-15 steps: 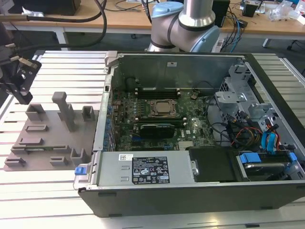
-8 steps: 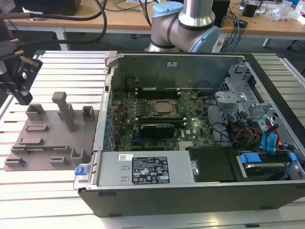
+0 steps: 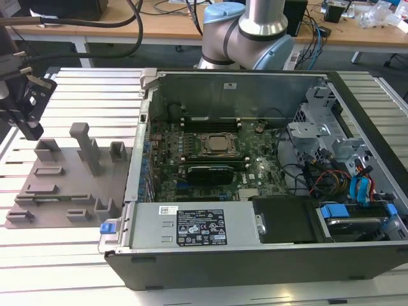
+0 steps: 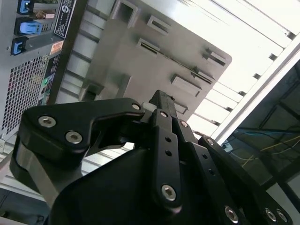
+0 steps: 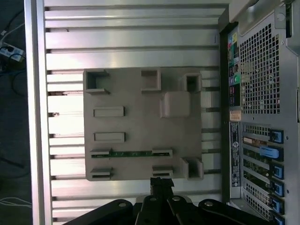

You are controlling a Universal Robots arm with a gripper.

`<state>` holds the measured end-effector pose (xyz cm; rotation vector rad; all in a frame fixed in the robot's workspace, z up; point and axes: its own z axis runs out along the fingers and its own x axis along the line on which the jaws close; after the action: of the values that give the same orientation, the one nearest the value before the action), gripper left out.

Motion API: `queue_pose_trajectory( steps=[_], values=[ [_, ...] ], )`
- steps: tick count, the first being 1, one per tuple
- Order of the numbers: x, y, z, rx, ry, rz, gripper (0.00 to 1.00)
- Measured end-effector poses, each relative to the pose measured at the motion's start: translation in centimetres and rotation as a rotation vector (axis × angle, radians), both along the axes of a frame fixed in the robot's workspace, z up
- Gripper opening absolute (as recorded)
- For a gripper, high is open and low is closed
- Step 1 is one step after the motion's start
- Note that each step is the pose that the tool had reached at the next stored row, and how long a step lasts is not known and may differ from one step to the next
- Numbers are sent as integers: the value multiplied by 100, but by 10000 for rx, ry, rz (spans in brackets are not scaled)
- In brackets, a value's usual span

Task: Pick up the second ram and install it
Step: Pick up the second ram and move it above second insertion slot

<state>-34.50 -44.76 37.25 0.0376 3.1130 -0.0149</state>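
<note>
The second ram [image 5: 131, 153] is a thin green strip standing on edge between two low blocks of the grey fixture plate [image 5: 140, 122], seen in the first wrist view. My gripper [image 3: 30, 131] hangs above the plate's far corner at the exterior view's left, well apart from the ram. Its fingertips [image 5: 161, 180] sit together as one dark block with nothing between them, and in the second wrist view they [image 4: 161, 99] point down at the plate [image 4: 140, 65]. The open computer case [image 3: 255, 83] holds the motherboard with black memory slots [image 3: 210, 121] beside the CPU socket [image 3: 218, 145].
Tall grey fixture blocks [image 3: 86, 146] rise from the plate. The case's side wall [image 3: 137, 159] stands between the plate and the motherboard. A power supply [image 3: 197, 226] and drive cage with cables [image 3: 344, 166] fill the case's near and right parts. The ribbed aluminium table [image 3: 76, 255] surrounds everything.
</note>
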Motion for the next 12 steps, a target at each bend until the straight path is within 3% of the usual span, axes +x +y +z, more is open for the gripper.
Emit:
queue_pose_trajectory(
  steps=[3, 5, 8, 12],
  values=[
    [0, 0, 0, 0, 0, 798, 10],
    [0, 0, 0, 0, 0, 1661, 10],
    [0, 0, 0, -1, 0, 2582, 10],
    [0, 0, 0, 0, 1, 3437, 10]
  ],
)
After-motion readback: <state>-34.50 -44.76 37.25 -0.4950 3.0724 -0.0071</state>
